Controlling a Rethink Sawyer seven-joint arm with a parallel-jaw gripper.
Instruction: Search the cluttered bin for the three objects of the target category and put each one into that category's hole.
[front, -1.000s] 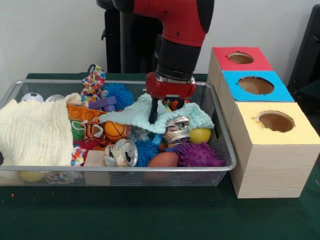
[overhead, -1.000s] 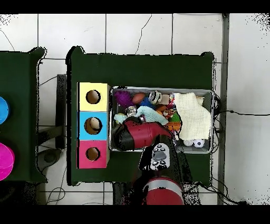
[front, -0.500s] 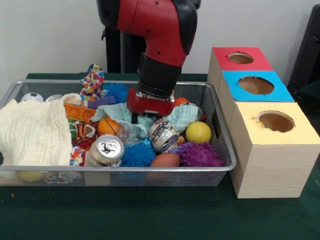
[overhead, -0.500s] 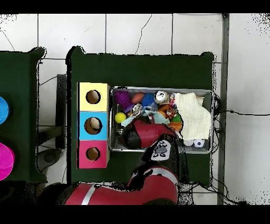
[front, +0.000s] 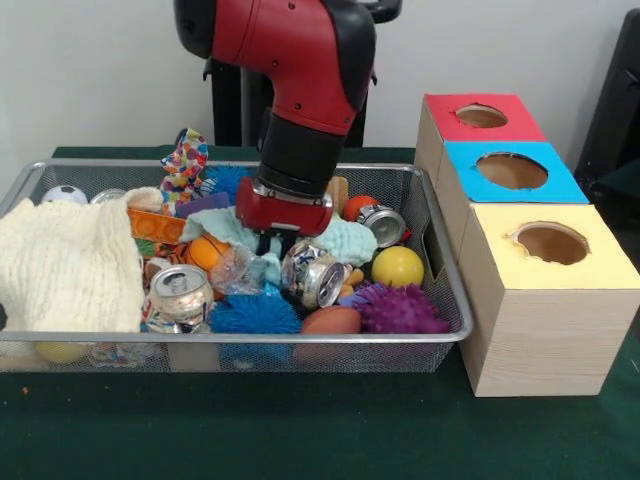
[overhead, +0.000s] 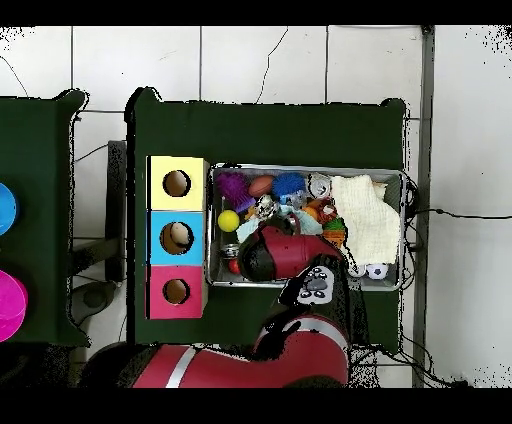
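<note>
My gripper (front: 276, 243) is down in the wire bin (front: 300, 339), its tips buried in a mint cloth (front: 347, 240). A crushed silver can (front: 313, 276) lies just right of and below it. A second can (front: 180, 291) stands by the cream knitted cloth (front: 65, 265), and a third can (front: 383, 225) lies at the back right. In the overhead view the red arm (overhead: 285, 252) covers the gripper. Three boxes with holes stand beside the bin: red (front: 480, 116), blue (front: 512, 171) and yellow (front: 552, 243).
Around the gripper lie a yellow ball (front: 398, 266), a purple spiky ball (front: 398, 308), a blue spiky ball (front: 243, 314), a brown football (front: 330, 320) and a small basketball (front: 207, 250). The blue box's hole (overhead: 177, 237) shows something pale inside.
The arm has swung left in the front view, and the mint cloth bunched up and shifted with it. That uncovered the yellow ball and the back can. One can rolled left.
</note>
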